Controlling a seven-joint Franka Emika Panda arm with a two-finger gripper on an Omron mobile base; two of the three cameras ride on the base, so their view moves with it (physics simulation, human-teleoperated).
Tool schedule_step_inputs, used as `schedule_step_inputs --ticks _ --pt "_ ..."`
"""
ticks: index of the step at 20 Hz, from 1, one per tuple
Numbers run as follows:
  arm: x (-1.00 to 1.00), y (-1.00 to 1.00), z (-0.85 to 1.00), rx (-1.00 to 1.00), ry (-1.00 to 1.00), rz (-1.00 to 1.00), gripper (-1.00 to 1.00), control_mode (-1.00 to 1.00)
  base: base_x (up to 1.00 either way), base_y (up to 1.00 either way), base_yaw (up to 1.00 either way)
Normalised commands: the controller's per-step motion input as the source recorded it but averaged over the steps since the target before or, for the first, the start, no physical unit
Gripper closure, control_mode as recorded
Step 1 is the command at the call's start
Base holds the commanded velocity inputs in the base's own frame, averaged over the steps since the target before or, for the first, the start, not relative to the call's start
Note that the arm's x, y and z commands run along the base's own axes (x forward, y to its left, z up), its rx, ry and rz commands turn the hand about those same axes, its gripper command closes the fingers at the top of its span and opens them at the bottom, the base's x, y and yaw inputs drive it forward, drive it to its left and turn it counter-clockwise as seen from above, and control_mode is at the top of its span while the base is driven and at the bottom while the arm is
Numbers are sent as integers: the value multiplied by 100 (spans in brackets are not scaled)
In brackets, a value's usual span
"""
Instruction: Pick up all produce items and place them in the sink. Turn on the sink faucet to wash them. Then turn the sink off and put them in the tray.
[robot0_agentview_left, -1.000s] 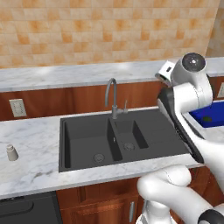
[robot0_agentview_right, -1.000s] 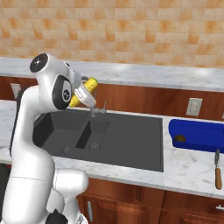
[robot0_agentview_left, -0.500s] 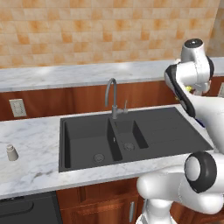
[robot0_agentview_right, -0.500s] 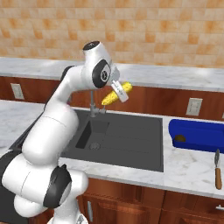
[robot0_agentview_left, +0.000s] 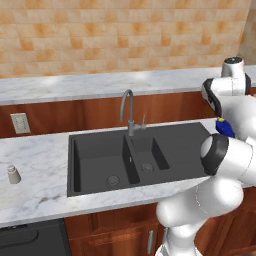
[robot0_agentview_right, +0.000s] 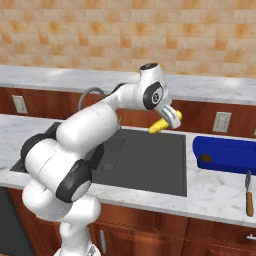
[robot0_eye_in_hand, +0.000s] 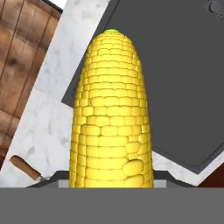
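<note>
While gripper (robot0_agentview_right: 170, 119) grips corn cob (robot0_agentview_right: 161, 124) (above sink (robot0_agentview_right: 150, 165))

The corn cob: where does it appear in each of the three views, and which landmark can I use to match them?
Left base view: only a small yellow bit of it shows at the gripper; the arm stands at the right edge.
Right base view: corn cob held in the gripper, above the sink's right end, left of the blue tray.
Hand view: the cob fills the centre, pointing away.
Shared landmark: the dark sink.
</note>
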Motion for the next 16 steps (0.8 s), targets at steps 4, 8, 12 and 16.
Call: schedule_step_inputs --ticks 4,8,12,16 --pt "25 -100 -28 0 0 0 100 -100 0 0 0" --pt "49 -86 -28 0 0 0 100 -100 0 0 0" --pt "37 -70 -36 0 0 0 100 -100 0 0 0" --pt "50 -44 -2 4 0 0 100 -100 0 0 0"
